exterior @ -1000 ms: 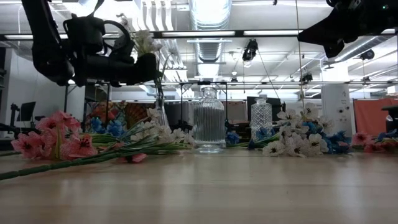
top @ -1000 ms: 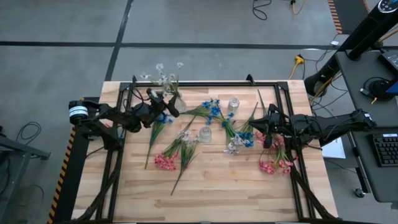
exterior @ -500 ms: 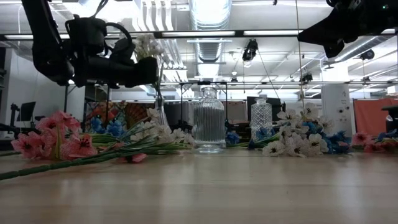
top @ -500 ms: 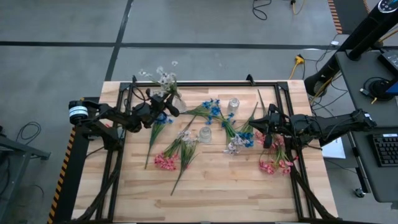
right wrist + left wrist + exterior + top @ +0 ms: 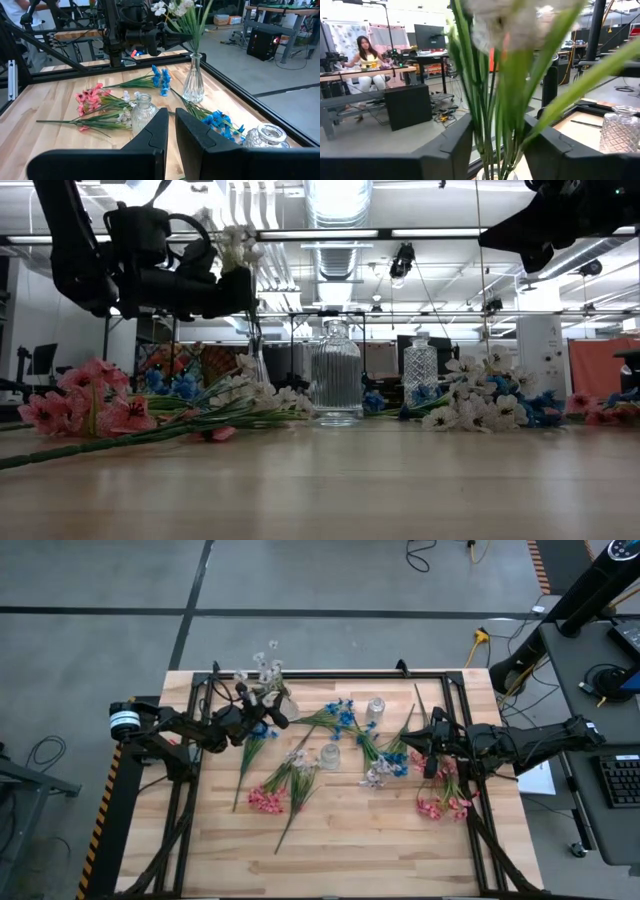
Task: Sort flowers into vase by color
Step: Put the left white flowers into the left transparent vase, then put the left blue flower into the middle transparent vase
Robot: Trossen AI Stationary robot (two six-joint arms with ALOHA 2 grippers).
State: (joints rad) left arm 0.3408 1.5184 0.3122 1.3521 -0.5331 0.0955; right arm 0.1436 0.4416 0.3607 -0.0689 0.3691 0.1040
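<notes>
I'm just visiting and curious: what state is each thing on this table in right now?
left tool: raised, at the stems of the white flowers above the slender vase.
right tool: shut, empty, raised over the right side of the table.
white flowers: standing upright in the slender vase.
ribbed bottle: upright, empty.
cut-glass vase: upright, empty.
blue flowers: lying on the table.
pink flowers: lying on the table.

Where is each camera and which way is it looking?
High view: above the table, looking straight down; both arms show.
Low view: at table-top height, looking across past the ribbed vase; arms hang in from above.
Left wrist view: on the left arm, facing white flower stems between its fingers.
Right wrist view: on the right arm, facing across the table; its fingers show.
Shared: the slim vase holding white flowers also shows from above.
</notes>
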